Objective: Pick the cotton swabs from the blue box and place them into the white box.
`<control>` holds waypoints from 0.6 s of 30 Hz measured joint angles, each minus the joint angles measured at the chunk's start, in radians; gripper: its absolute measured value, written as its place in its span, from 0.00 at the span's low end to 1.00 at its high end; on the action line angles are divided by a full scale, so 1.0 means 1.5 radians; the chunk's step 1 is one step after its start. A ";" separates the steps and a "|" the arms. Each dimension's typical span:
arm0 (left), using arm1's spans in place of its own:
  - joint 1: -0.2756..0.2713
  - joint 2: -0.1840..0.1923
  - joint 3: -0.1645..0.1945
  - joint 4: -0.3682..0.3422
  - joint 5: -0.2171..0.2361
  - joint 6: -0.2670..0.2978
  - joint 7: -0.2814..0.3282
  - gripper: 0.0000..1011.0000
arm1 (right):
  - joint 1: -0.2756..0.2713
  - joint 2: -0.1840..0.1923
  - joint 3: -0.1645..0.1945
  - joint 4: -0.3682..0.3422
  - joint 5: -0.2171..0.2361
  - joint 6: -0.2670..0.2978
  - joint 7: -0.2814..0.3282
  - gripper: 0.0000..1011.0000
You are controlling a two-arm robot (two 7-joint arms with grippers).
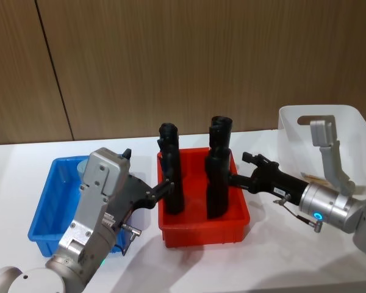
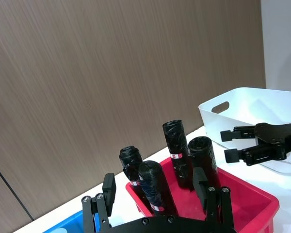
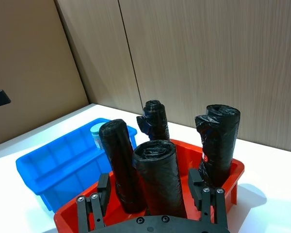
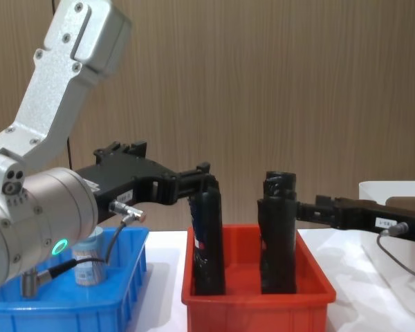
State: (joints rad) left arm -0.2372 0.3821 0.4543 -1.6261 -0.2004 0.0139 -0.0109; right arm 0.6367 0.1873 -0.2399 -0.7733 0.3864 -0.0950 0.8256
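Observation:
One tub of cotton swabs [image 1: 80,165] with a pale lid stands at the far end of the blue box [image 1: 44,210]; it also shows in the chest view [image 4: 88,261] and the right wrist view [image 3: 96,134]. My left gripper [image 1: 166,185] is open and empty, reaching over the near left side of the red bin, past the blue box [image 4: 128,294]. The right gripper [image 1: 249,163] is open and empty too, held between the red bin and the white box [image 1: 348,125]. From the left wrist, the right gripper [image 2: 229,145] hangs in front of the white box [image 2: 242,104].
A red bin [image 1: 201,233] sits between the two boxes and holds several tall black rolls [image 1: 218,177]. The rolls rise well above its rim, level with both grippers. A wood-panelled wall closes the back of the white table.

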 joint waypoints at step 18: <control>0.000 0.000 0.000 0.000 0.000 0.000 0.000 0.99 | 0.085 -0.029 -0.018 0.143 -0.019 -0.054 0.013 0.99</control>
State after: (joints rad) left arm -0.2372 0.3821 0.4542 -1.6262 -0.2003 0.0138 -0.0109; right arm 0.7635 0.1437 -0.2671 -0.5593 0.3576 -0.1765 0.8457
